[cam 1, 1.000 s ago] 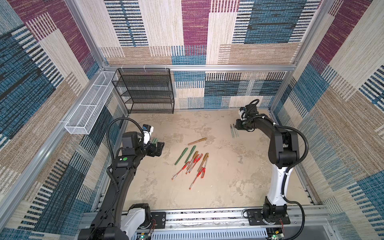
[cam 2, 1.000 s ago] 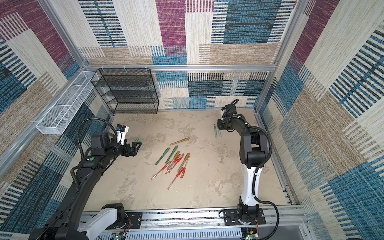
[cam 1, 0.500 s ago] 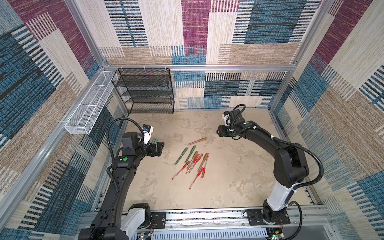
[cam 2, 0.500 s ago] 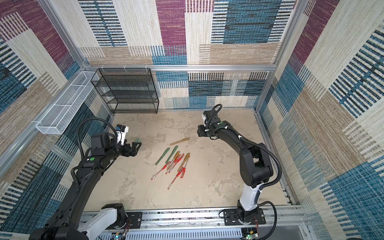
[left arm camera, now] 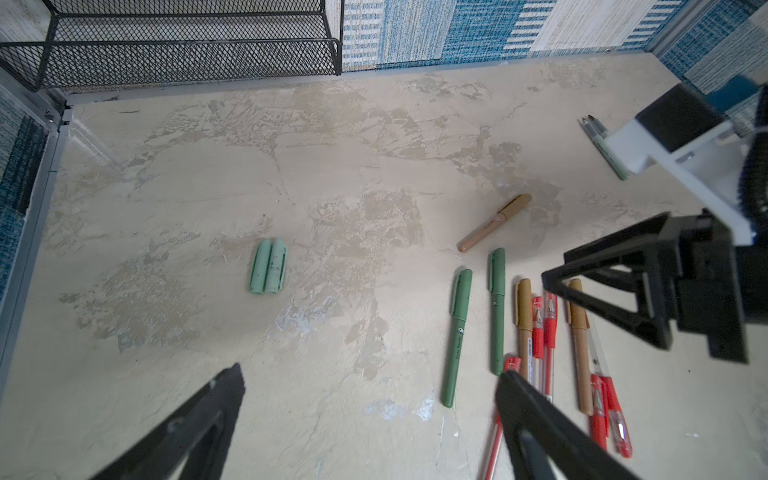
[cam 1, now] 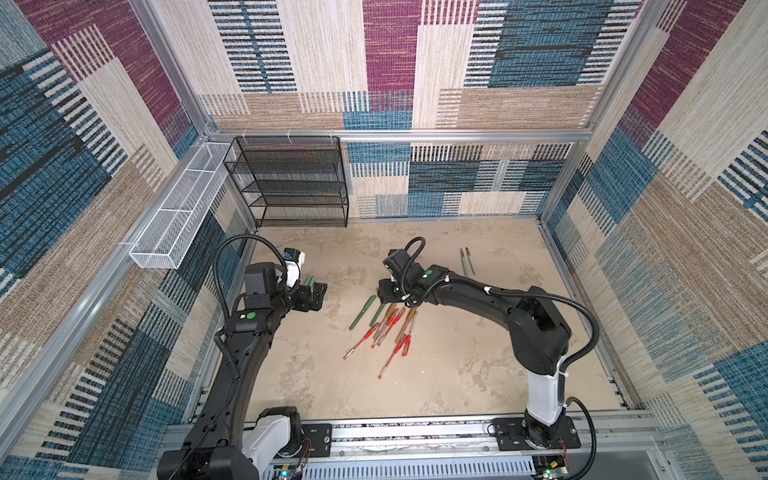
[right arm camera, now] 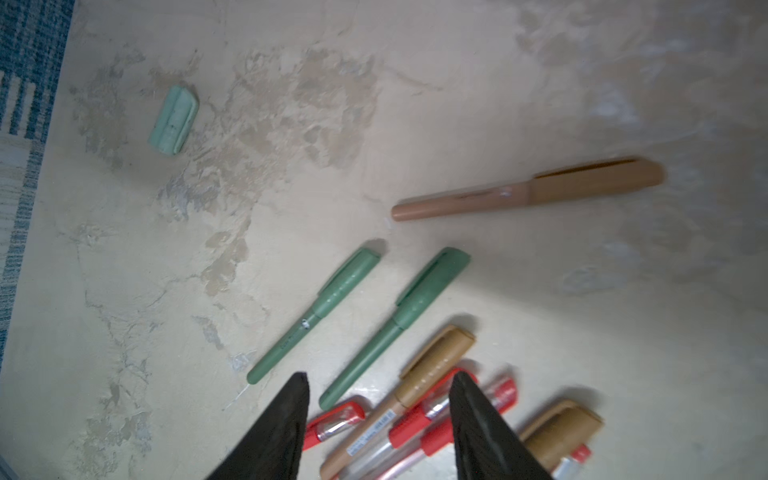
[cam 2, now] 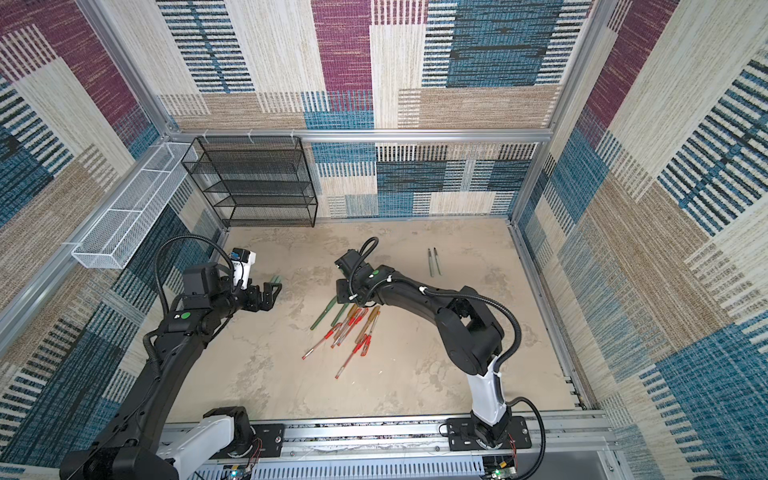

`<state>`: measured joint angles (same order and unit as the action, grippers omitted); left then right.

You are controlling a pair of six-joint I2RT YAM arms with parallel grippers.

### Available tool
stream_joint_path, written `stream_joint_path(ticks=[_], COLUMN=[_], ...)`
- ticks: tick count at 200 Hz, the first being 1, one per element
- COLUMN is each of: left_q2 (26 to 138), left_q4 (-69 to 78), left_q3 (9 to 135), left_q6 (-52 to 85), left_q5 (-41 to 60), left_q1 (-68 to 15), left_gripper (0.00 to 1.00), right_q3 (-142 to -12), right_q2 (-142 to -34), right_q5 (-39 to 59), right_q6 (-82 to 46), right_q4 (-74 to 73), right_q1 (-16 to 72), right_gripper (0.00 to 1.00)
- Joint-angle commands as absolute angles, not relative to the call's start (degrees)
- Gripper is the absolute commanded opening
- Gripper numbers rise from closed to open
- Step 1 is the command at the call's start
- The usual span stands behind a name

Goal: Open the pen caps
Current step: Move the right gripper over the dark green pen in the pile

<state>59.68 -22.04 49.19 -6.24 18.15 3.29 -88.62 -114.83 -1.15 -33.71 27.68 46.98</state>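
Nearest the arms' aluminium base rail (cam 1: 415,430), the sandy, blotched tabletop (cam 1: 457,374) carried a loose pile of capped pens (cam 1: 386,332). Clear pens with small red-orange caps (left arm camera: 549,328) and tan pens with gold-brown caps (right arm camera: 440,351) lay packed there, touching and crossing. Two slim green pens with dark green caps (right arm camera: 349,276) lay side by side at the pile's left edge, a little apart from each other.

The right claw (right arm camera: 382,376) hung over the far end of that pile, its fingers moderately apart and gripping nothing. In its wrist view the gap framed a gold-brown-capped pen hemmed in by red-capped ones. One green barrel ended just beside a finger (right arm camera: 291,415).

Left of the pile, the left claw (left arm camera: 371,376) was spread wide and empty over bare tabletop. Just beyond it, two loose pale mint pen caps (left arm camera: 269,272) lay touching side by side. In both top views that claw partly covered them.

Just past the pile, a lone tan pen (left arm camera: 494,222) lay slanted with its gold-brown cap on. The right claw's body hid it in both top views.

Farther right, well apart from everything else, two slim grey-green uncapped barrels (cam 1: 467,262) lay side by side. In the left wrist view the right arm's white camera mount (left arm camera: 665,153) partly blocked them.

At the far left corner stood a black mesh shelf rack (cam 1: 291,183), with a white wire basket (cam 1: 174,216) on the left wall.
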Motion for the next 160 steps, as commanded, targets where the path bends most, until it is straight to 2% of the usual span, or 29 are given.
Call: stream_joint_path(ticks=[1, 48, 131, 160], left_q2=[59.99, 60.09, 59.75, 59.36], left_q4=[-21.23, -20.92, -20.3, -20.59], left_q3=[49.83, 49.59, 48.85, 49.02], left_q6=[-6.58, -5.76, -6.34, -6.19], left_q5=[16.35, 17.83, 17.99, 17.93], left_q1=[3.52, 3.47, 3.43, 3.43], left_gripper=[0.99, 0.99, 0.99, 0.99], right_q3=[-94.44, -104.99, -108.97, -114.52], right_q2=[-119.7, -129.41, -135.19, -138.89], right_q5=[-1.26, -0.75, 1.59, 1.1], right_q6=[-38.0, -38.82, -39.6, -37.33], right_q4=[28.38, 33.62, 36.05, 39.14], right_q1=[48.78, 50.47, 50.53, 50.7], right_gripper=[0.56, 0.57, 0.54, 0.44])
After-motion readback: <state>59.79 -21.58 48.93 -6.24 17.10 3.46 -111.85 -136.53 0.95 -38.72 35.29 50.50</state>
